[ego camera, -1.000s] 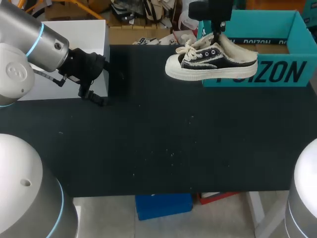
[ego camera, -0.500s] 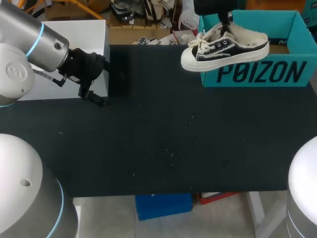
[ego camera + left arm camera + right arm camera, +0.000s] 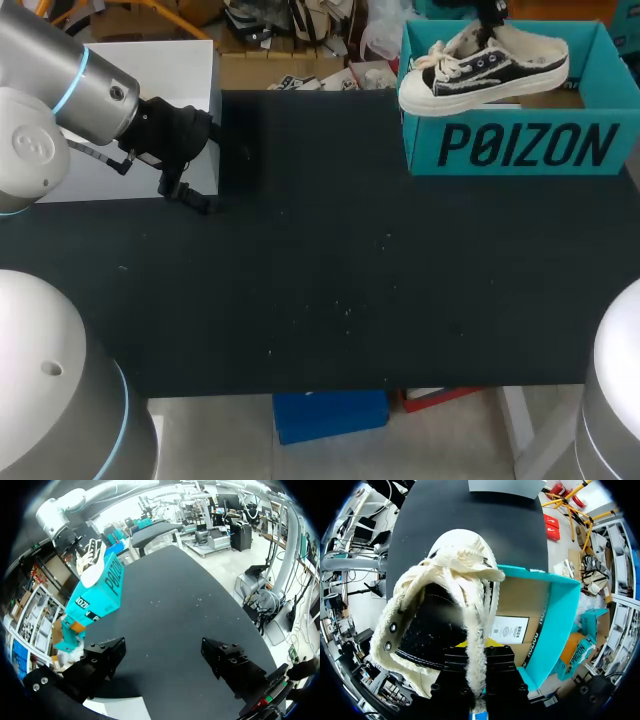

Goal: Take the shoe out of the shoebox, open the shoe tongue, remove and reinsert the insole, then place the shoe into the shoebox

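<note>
Right end effector (image 3: 477, 656) holds shoe (image 3: 485, 72) overhanging shoebox (image 3: 520, 150) rim.

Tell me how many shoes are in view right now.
1. The shoe hangs from the right gripper over the shoebox, toe toward its left end. Part of the box's inside is hidden, so another could be there.

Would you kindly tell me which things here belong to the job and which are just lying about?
Job: shoe, shoebox, right tool gripping the shoe, open left tool.
Lying about: white box by the table's far left corner.
</note>
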